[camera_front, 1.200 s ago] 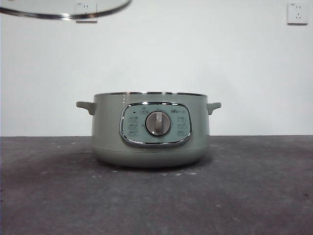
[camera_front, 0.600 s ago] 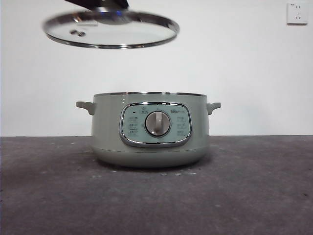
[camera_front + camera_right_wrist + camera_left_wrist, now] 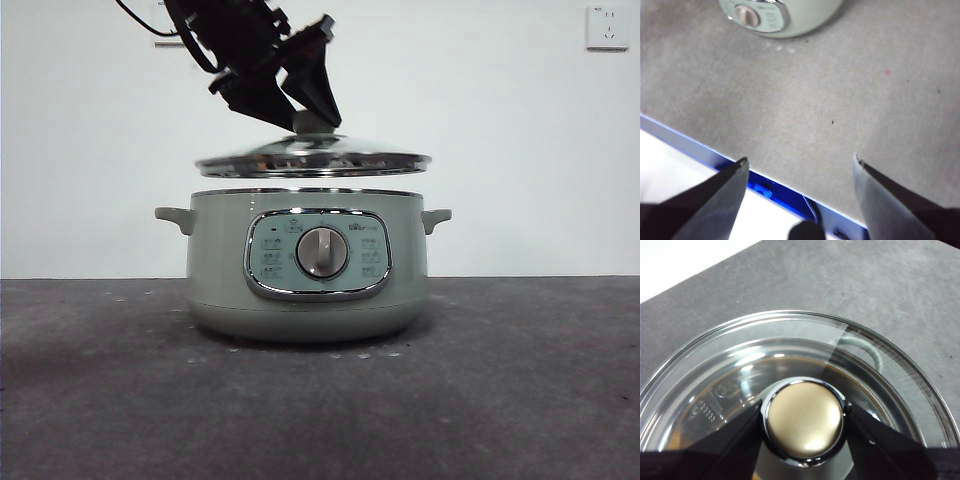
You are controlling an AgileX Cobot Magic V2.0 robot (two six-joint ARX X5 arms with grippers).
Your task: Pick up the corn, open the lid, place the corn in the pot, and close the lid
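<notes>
Lowered since the earlier frame, lid [image 3: 313,158] hovers just above pot [image 3: 308,265], knob clamped by left gripper [image 3: 803,421] fingers; right gripper [image 3: 800,167] fingers spread, empty.

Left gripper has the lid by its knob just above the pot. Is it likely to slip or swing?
The left gripper clamps the lid only by its round, glossy knob, so it could twist. It hangs nearly level above the pot, suggesting fair balance. Being glass, it probably needs gentle seating.

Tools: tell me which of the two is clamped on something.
The left tool: its jaws grip the knob of the lid, held just above the pot. The right tool hangs open over bare table.
</notes>
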